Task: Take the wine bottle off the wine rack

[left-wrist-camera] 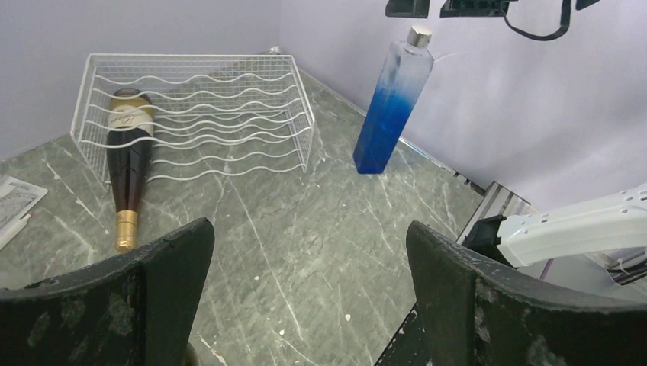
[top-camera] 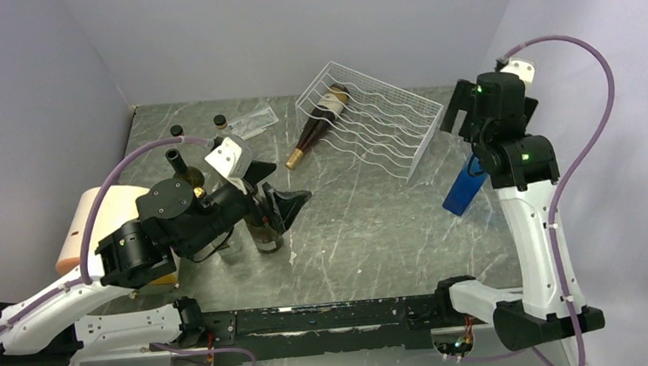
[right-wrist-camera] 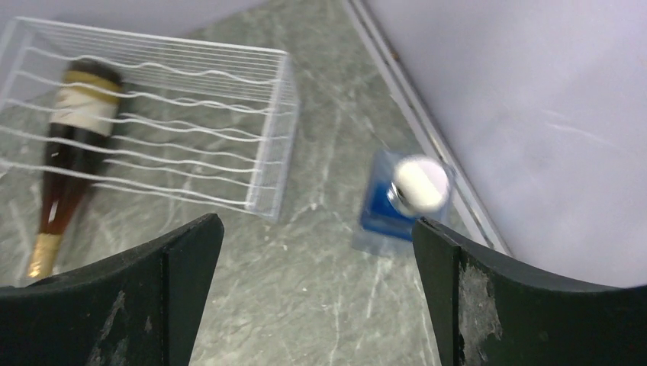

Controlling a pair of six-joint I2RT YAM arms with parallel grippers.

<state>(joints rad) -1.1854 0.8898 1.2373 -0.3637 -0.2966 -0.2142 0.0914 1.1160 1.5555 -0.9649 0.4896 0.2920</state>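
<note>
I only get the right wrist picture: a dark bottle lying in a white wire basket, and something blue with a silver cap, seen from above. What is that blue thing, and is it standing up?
Observer: It's a tall blue bottle, clear glass near the top. The left wrist view shows it standing upright on the table beside the wine rack.
Operator: Where's the other arm?
Observer: Over at the table's left side. The left gripper has its fingers wide open and holds nothing, and it faces the rack.
</note>
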